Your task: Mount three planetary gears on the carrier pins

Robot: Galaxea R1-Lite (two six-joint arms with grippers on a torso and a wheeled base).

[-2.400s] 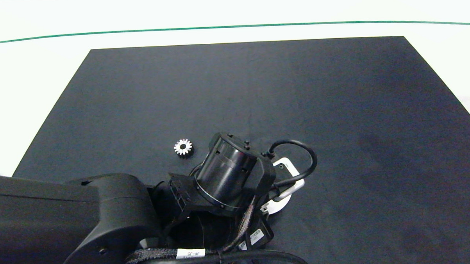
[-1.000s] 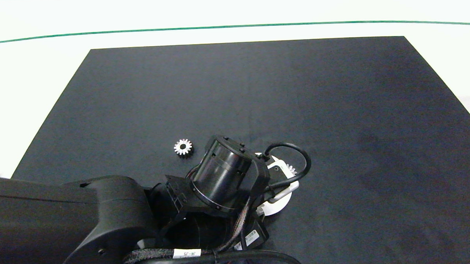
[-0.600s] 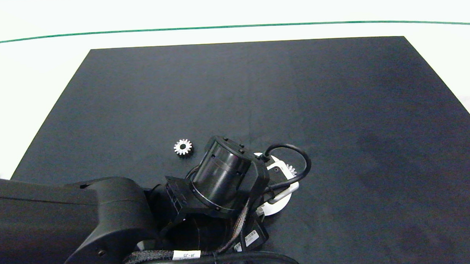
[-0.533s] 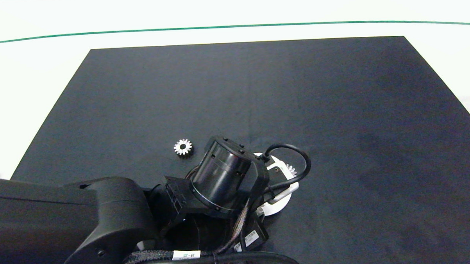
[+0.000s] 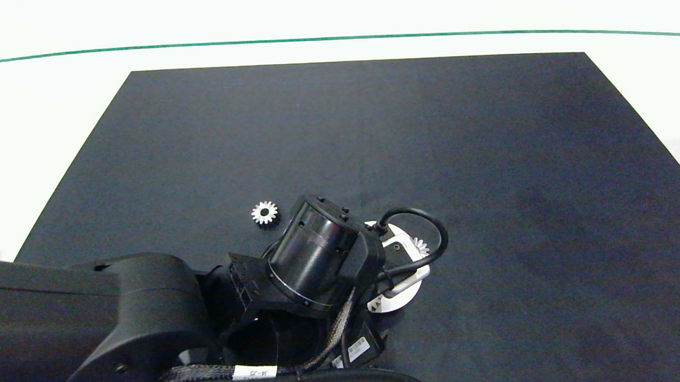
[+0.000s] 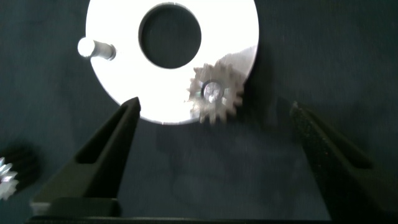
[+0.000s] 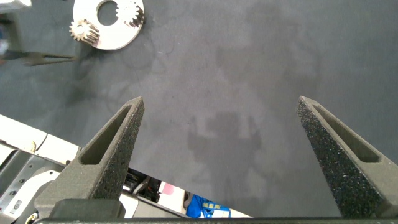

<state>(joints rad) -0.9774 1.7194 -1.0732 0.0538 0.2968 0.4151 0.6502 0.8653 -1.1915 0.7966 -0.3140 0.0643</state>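
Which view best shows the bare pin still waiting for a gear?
The left wrist view: the bare pin stands clear on the disc. In the head view the left arm hides it; in the right wrist view it cannot be made out.

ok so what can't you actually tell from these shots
- Head view: the left arm covers most of the carrier disc, hiding its pins and the left gripper.
- Left wrist view: the third pin's spot is cut off by the picture edge, and so is most of a loose gear.
- Right wrist view: the bare pin is too small to find.
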